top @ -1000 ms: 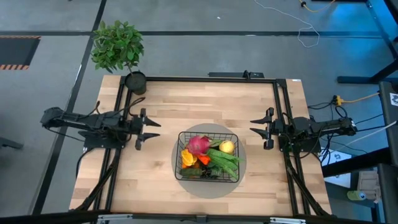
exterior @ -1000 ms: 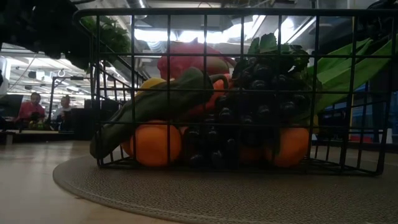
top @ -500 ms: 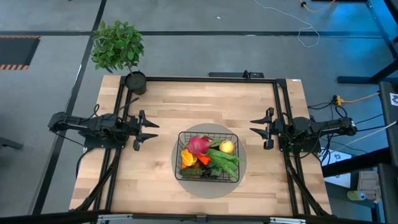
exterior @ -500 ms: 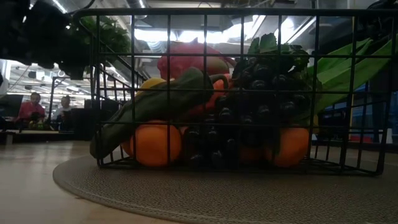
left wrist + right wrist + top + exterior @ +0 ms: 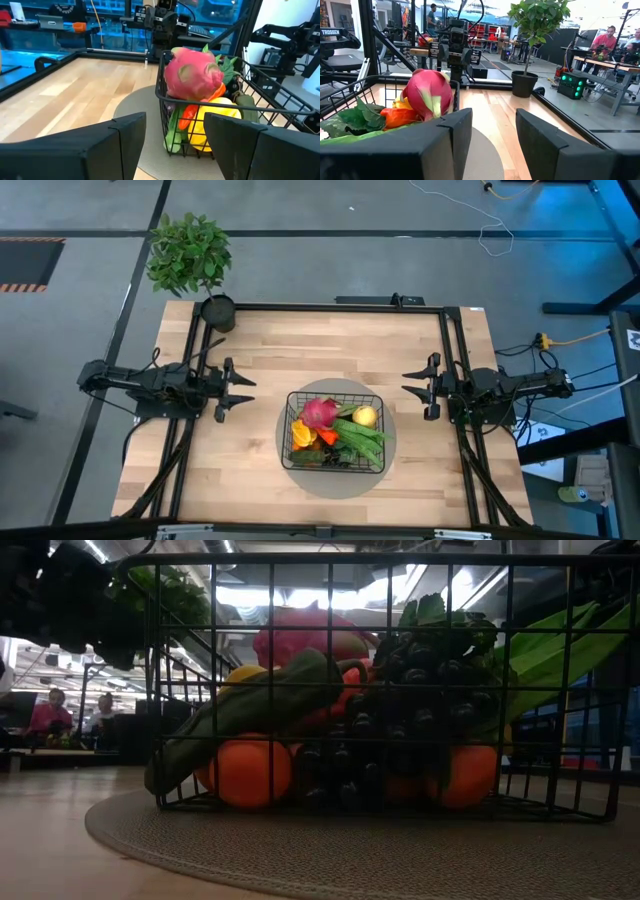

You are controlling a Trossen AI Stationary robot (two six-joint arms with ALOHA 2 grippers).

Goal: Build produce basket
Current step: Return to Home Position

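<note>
Sitting upright on the grey round mat (image 5: 335,486), the black wire-mesh basket (image 5: 287,430) stands a little toward 6 o'clock from the middle of the wooden table (image 5: 300,340), its sides roughly square to the table edges.

From above, the pink dragon fruit (image 5: 319,412) fills the basket's 11 o'clock part, and the lemon (image 5: 365,416) lies just beside it toward 2 o'clock. The yellow pepper (image 5: 299,435) sits against the 9 o'clock wall, with the orange pepper (image 5: 327,437) touching it near the middle. Long green beans (image 5: 360,434) cross the 4 o'clock part, their long axis running from about 10 o'clock to 4 o'clock.

From table height, a dark green cucumber (image 5: 240,715) leans against the mesh wall, tilted with one end low near the basket floor and the other raised toward the dragon fruit. Dark grapes (image 5: 400,720) are heaped beside it, and two tangerines (image 5: 245,770) rest on the basket floor at either side.

The left gripper (image 5: 250,390) hangs at about 9 o'clock from the basket, well apart from it and pointing toward 3 o'clock. Its fingers are spread with nothing between them. The right gripper (image 5: 407,384) hangs at about 2 o'clock from the basket, also well apart and pointing toward 9 o'clock, and its fingers are likewise spread and empty.

A leafy potted plant (image 5: 188,255) stands at the table's 11 o'clock corner.
</note>
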